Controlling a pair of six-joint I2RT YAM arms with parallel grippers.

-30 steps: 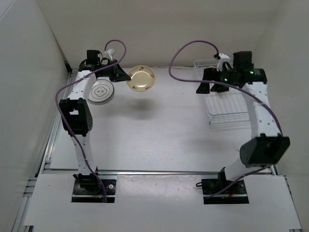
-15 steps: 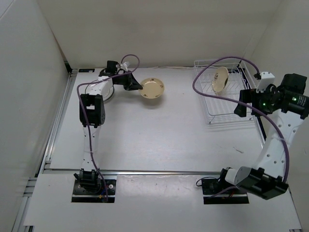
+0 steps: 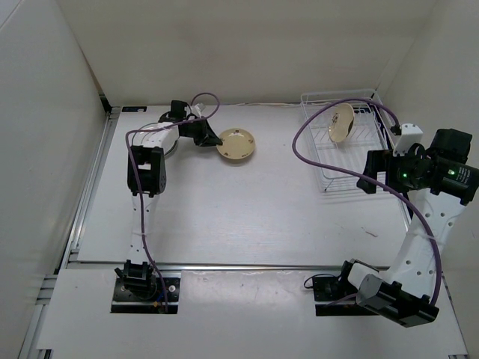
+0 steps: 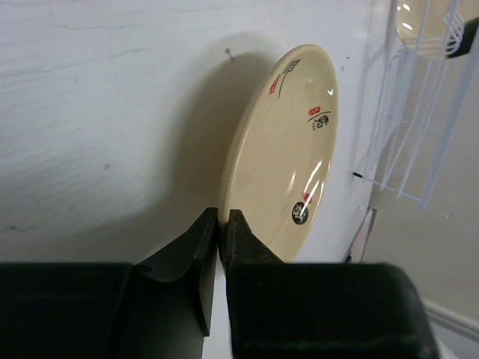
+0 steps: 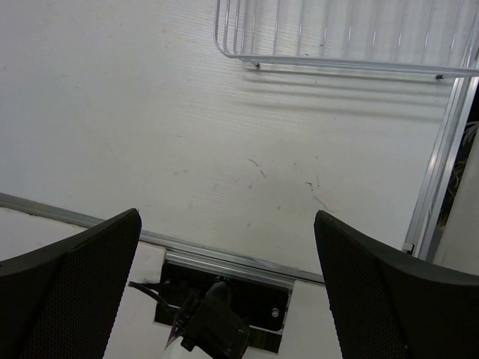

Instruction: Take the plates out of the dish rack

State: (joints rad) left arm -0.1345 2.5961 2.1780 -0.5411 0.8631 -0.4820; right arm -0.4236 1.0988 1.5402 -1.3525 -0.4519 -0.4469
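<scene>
Plates show only in the far half of the table [image 3: 247, 217]; the near edge carries just the two arm bases. A little farther out, the right gripper [image 3: 369, 176] hangs above bare tabletop, close to the near edge of the dish rack [image 3: 348, 188]. Its fingers [image 5: 82, 277] are spread wide with nothing between them, and the wrist view looks down past them at the rack's front bars and a few scuffs on the table.

Beyond that, on the left side, the left arm reaches toward the back wall with a purple cable [image 3: 202, 101] looping over it. The left gripper [image 4: 222, 221] is pinched narrowly on the rim of a cream plate [image 4: 288, 149], which has small red and dark marks on its face. This plate is out of the rack, well to its left, and low over the table at a slight tilt. Whether its far edge touches the surface cannot be told.

Farthest back on the right, a second plate [image 3: 341, 122], also cream, stands on edge inside the rack near the middle of its far side.
</scene>
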